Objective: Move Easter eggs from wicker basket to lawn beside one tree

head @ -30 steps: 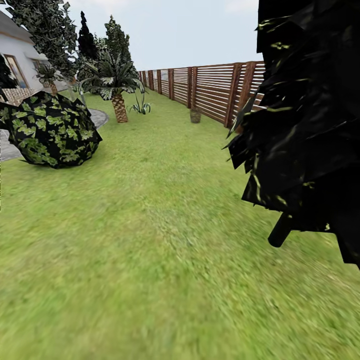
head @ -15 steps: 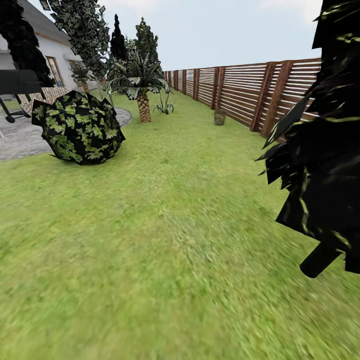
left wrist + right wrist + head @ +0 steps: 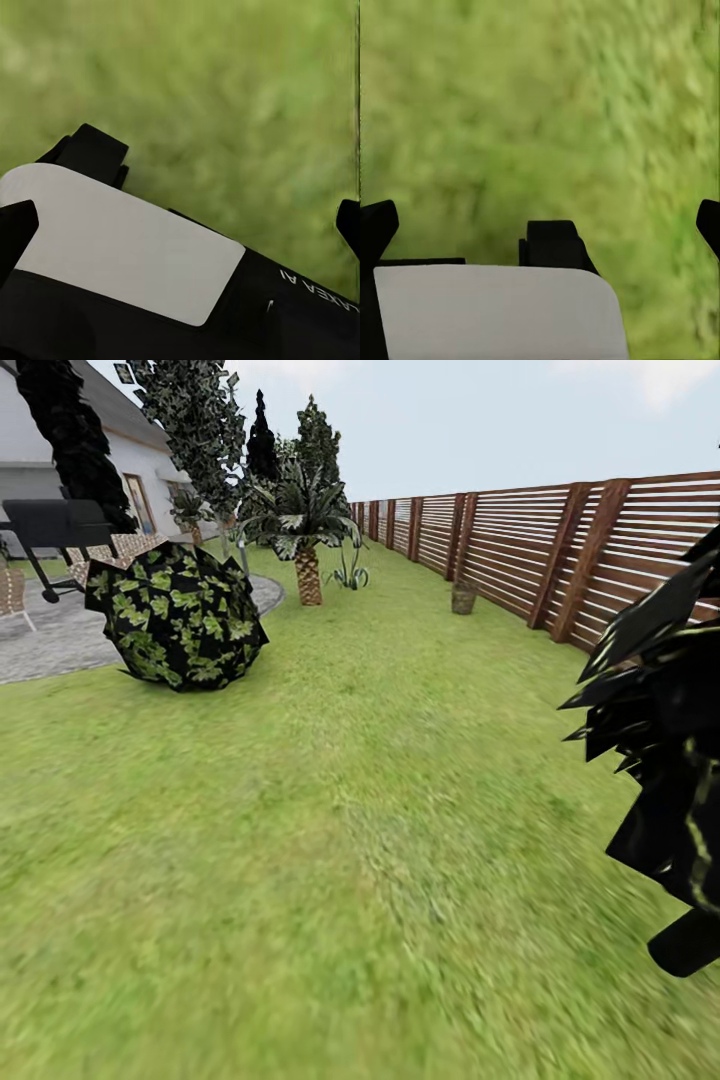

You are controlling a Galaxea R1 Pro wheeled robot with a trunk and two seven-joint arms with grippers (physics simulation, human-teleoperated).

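Far across the lawn (image 3: pixel 330 830), a small tan wicker basket (image 3: pixel 463 598) stands on the grass close to the wooden fence; the Easter eggs cannot be made out at this distance. A tree (image 3: pixel 196 420) with light-flecked dark leaves rises at the back left by the house. In the left wrist view, my left gripper (image 3: pixel 180 225) hangs open over blurred grass, with part of my white-and-black body beneath it. In the right wrist view, my right gripper (image 3: pixel 542 225) is open too, with its fingertips (image 3: pixel 376 225) wide apart above the grass and nothing between them.
A round leafy bush (image 3: pixel 178 615) sits left of centre beside a grey paved patch (image 3: pixel 50 645) with a black grill (image 3: pixel 60 525). A short palm (image 3: pixel 305 530) stands behind it. A black-foliage tree (image 3: pixel 665 760) crowds the right edge. The brown slatted fence (image 3: pixel 560 550) runs along the right.
The head camera has swung and advanced: bush, palm and basket slid rightward in the picture, the black tree moved toward the right edge, and the grill and patio came into view.
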